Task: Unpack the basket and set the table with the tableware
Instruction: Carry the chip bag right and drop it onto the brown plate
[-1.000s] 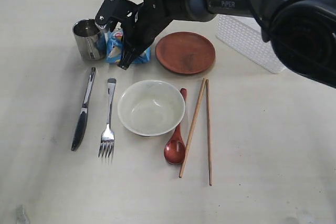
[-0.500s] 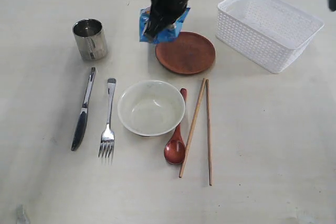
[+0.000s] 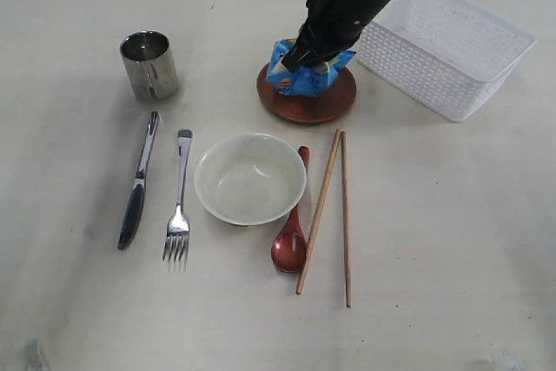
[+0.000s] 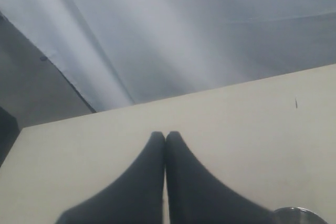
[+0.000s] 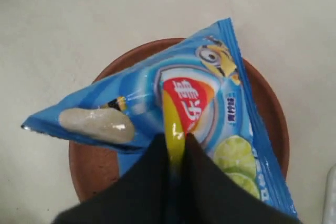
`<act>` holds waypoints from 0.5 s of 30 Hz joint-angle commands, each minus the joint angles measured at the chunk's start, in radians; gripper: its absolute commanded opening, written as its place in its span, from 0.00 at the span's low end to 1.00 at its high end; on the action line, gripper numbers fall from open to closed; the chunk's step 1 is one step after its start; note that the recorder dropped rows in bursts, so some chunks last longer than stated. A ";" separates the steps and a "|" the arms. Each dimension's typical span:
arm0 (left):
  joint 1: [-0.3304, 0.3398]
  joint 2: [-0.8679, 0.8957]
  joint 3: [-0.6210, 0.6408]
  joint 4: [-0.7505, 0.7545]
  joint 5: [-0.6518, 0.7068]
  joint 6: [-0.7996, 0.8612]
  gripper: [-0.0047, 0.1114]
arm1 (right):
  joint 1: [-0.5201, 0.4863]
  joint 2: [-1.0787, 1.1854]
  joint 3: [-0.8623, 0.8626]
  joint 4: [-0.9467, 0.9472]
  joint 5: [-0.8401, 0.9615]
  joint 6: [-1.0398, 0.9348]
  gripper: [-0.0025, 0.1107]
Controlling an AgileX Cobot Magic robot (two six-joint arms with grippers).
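Note:
My right gripper is shut on the blue snack packet, holding it over the brown round plate. The white basket stands at the back right and looks empty. On the table lie the steel cup, knife, fork, cream bowl, red-brown wooden spoon and two chopsticks. My left gripper is shut with nothing in it, over bare table near the cup's rim.
The right arm reaches in from the top right over the basket's far left corner. The table's far edge runs past the left gripper, with a grey wall behind it.
The right gripper has carried the snack packet from beside the steel cup, up and rightward, and down over the brown plate. The left arm has stayed put.

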State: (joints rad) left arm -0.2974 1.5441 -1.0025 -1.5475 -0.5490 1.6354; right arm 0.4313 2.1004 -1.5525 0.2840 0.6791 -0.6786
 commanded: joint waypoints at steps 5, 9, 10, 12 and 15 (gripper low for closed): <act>-0.003 -0.004 0.006 -0.007 0.058 -0.002 0.04 | 0.002 -0.009 0.002 0.007 -0.016 -0.017 0.50; -0.003 -0.004 0.006 -0.007 0.056 -0.002 0.04 | 0.002 -0.069 0.002 0.003 -0.016 -0.029 0.49; -0.003 -0.004 0.006 -0.007 0.056 -0.002 0.04 | 0.000 -0.093 0.002 0.000 -0.016 -0.038 0.49; -0.003 -0.004 0.006 -0.007 0.056 -0.002 0.04 | -0.011 -0.137 0.002 -0.008 -0.016 -0.044 0.48; -0.003 -0.004 0.006 -0.007 0.058 -0.002 0.04 | -0.036 -0.169 0.002 -0.007 -0.023 -0.044 0.39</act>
State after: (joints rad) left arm -0.2974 1.5441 -1.0025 -1.5475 -0.4978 1.6354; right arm 0.4213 1.9621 -1.5501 0.2888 0.6638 -0.7104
